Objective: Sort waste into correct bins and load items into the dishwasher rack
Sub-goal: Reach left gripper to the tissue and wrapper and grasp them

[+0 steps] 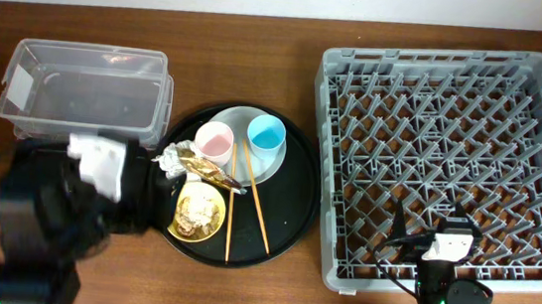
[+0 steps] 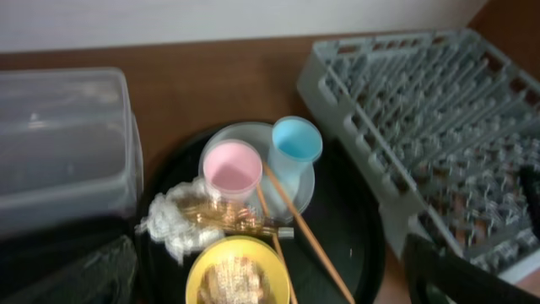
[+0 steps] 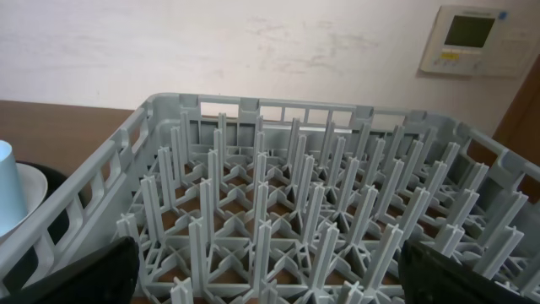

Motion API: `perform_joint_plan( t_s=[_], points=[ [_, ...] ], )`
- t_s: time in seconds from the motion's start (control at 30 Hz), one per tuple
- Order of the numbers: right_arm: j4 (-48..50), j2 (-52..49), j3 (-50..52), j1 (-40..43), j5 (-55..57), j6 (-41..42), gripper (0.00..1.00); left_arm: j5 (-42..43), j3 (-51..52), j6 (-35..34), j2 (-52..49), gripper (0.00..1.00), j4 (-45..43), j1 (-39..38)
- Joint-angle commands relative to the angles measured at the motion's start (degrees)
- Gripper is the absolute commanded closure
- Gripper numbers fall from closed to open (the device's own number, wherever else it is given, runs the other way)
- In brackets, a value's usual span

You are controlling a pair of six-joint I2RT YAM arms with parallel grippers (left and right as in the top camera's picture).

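The pink cup (image 1: 214, 144) and light-blue cup (image 1: 266, 135) stand on the grey-green plate (image 1: 250, 165) on a round black tray. Two chopsticks (image 1: 257, 211) lie beside them. The yellow bowl (image 1: 197, 213) holds beige food scraps (image 2: 234, 281). The white napkin (image 2: 175, 225) and gold wrapper (image 2: 236, 221) lie behind the bowl. My left gripper (image 2: 261, 283) is open and empty, to the left of the bowl. My right gripper (image 3: 270, 279) is open and empty over the front edge of the grey rack (image 1: 451, 149). The clear tub (image 1: 87, 89) stands at the far left. The shallow black tray is mostly hidden under my left arm.
The round black tray (image 1: 292, 189) sits between the tub and the rack, close to both. My left arm (image 1: 45, 220) covers the table's front left. The rack's pegs (image 3: 321, 194) rise right in front of my right gripper.
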State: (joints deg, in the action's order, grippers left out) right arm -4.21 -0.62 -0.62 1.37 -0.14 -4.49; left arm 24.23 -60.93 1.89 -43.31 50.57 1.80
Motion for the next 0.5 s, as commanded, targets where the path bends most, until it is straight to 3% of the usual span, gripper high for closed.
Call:
perform_joint_plan(
  t_s=[0.0, 0.17, 0.3, 0.4, 0.47],
  points=[
    [-0.26, 0.42, 0.31, 0.15, -0.52, 0.42, 0.02, 2.16, -11.04, -0.17, -13.57, 0.01, 9.53, -0.04],
    [-0.26, 0.42, 0.31, 0.15, -0.52, 0.42, 0.02, 3.69, -11.13, -0.24, -23.10, 0.01, 13.77, -0.04],
    [-0.26, 0.42, 0.31, 0.15, -0.52, 0.42, 0.02, -8.24, -10.36, -9.27, -23.34, 0.01, 13.79, -2.58],
    [-0.28, 0.42, 0.31, 0.15, -0.52, 0.42, 0.02, -19.19, -6.12, -17.44, -23.34, 0.04, 11.13, -12.00],
    [-0.26, 0.42, 0.31, 0.15, -0.52, 0.42, 0.02, -19.74, -2.25, -19.26, -23.34, 0.06, 6.40, -16.11]
  ],
)
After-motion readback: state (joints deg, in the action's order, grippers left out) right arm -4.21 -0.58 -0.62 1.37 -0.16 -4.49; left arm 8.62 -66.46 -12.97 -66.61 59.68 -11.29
